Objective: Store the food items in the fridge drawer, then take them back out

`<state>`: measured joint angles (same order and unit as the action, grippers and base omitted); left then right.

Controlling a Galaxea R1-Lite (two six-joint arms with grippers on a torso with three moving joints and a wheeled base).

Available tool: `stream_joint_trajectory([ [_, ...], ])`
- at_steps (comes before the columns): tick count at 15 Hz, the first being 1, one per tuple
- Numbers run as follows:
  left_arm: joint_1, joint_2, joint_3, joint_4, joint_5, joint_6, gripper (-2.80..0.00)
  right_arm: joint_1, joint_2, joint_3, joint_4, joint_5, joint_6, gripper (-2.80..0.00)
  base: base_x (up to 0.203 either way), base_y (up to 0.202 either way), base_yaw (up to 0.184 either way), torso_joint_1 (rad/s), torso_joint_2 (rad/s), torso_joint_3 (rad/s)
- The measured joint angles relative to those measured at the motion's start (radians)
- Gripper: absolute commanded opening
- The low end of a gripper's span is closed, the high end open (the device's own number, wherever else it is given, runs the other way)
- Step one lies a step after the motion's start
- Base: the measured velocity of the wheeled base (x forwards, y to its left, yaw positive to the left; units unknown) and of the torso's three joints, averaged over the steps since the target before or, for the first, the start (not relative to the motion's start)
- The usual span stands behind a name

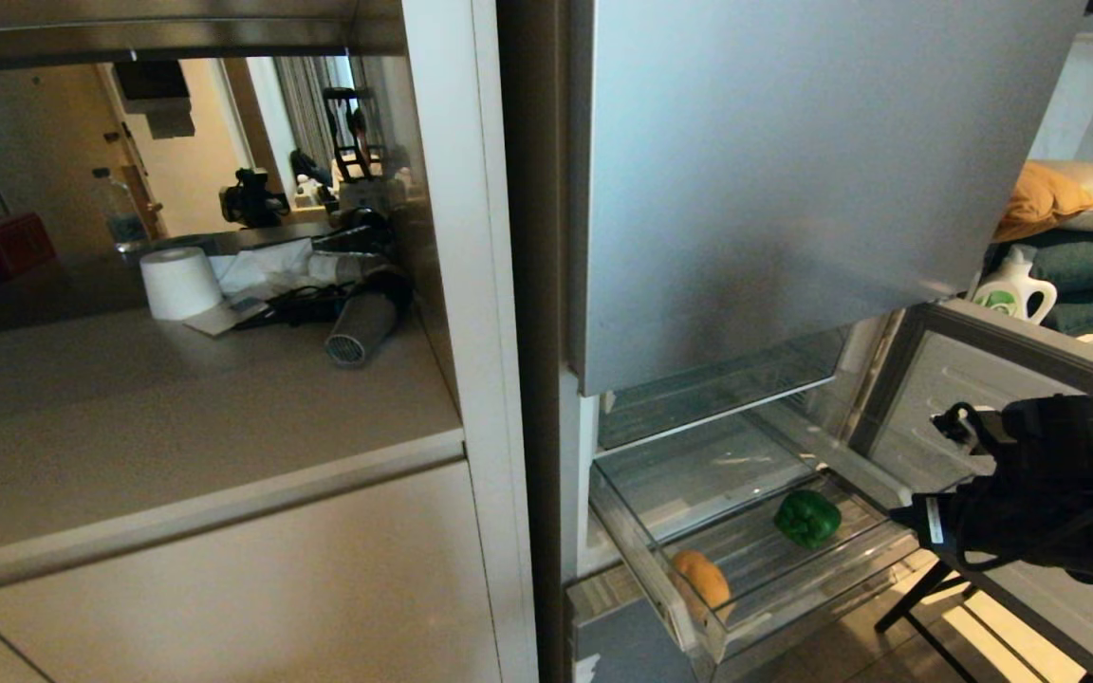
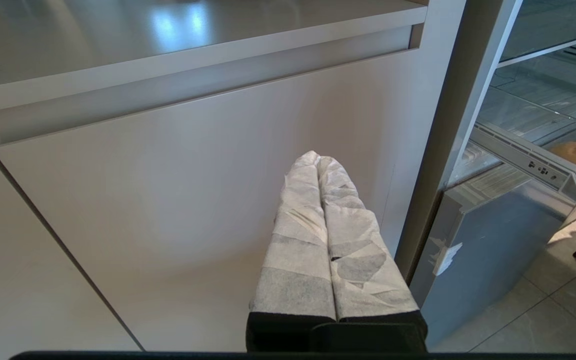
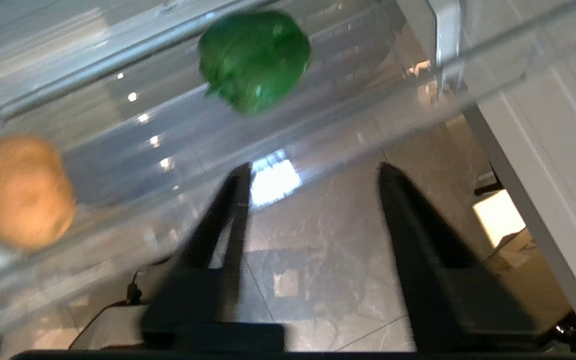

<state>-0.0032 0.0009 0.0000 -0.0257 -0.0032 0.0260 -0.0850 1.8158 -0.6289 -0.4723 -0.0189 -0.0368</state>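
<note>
The fridge drawer [image 1: 689,607] is pulled out, with the bell pepper [image 1: 806,517] toward its back right and the potato [image 1: 700,581] at its front left corner, well apart. The right gripper [image 3: 308,175] moves outside the clear front, jaws apart and empty. Reaching straight in, the fingers could strike this wall, or push the round pepper so it rolls away. The left gripper [image 2: 320,165] is closed in front of the cabinet.

One pepper [image 1: 806,518] and one potato [image 1: 701,581] lie in one drawer [image 1: 641,555]. One paper roll [image 1: 179,282] stands on the counter [image 1: 129,427].
</note>
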Motion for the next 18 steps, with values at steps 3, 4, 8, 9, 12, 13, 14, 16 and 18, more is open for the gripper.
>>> stream_joint_trajectory([
  [3, 0.000, 0.000, 0.000, 0.000, 0.000, 0.000, -2.80, -0.012, 0.083, -0.098, 0.001, 0.005, -0.008, 0.00, 0.000, 0.000, 0.000, 0.000, 0.00, 0.000],
  [4, 0.000, 0.000, 0.000, 0.000, 0.000, 0.000, -2.80, -0.013, 0.105, -0.127, 0.005, 0.005, -0.011, 0.00, 0.000, 0.000, 0.000, 0.000, 0.00, 0.000],
  [8, 0.000, 0.000, 0.000, 0.000, 0.000, 0.000, -2.80, -0.015, 0.174, -0.204, 0.059, 0.022, -0.057, 0.00, 0.000, 0.000, 0.000, 0.000, 0.00, 0.000],
  [9, 0.000, 0.000, 0.000, 0.000, 0.000, 0.000, -2.80, -0.015, 0.182, -0.221, 0.082, 0.047, -0.059, 0.00, 0.000, 0.000, 0.000, 0.000, 0.00, 0.000],
  [12, 0.000, 0.000, 0.000, 0.000, 0.000, 0.000, -2.80, -0.022, 0.204, -0.285, 0.190, 0.140, -0.060, 0.00, 0.000, 0.000, 0.000, 0.000, 0.00, 0.000],
  [13, 0.000, 0.000, 0.000, 0.000, 0.000, 0.000, -2.80, -0.024, 0.215, -0.318, 0.227, 0.166, -0.061, 0.00, 0.000, 0.000, 0.000, 0.000, 0.00, 0.000],
  [14, 0.000, 0.000, 0.000, 0.000, 0.000, 0.000, -2.80, -0.025, 0.226, -0.343, 0.254, 0.178, -0.063, 0.00, 0.000, 0.000, 0.000, 0.000, 0.00, 0.000],
  [16, 0.000, 0.000, 0.000, 0.000, 0.000, 0.000, -2.80, -0.027, 0.261, -0.396, 0.297, 0.183, -0.083, 0.00, 0.000, 0.000, 0.000, 0.000, 0.00, 0.000],
  [18, 0.000, 0.000, 0.000, 0.000, 0.000, 0.000, -2.80, -0.030, 0.300, -0.444, 0.316, 0.184, -0.092, 0.00, 0.000, 0.000, 0.000, 0.000, 0.00, 0.000],
])
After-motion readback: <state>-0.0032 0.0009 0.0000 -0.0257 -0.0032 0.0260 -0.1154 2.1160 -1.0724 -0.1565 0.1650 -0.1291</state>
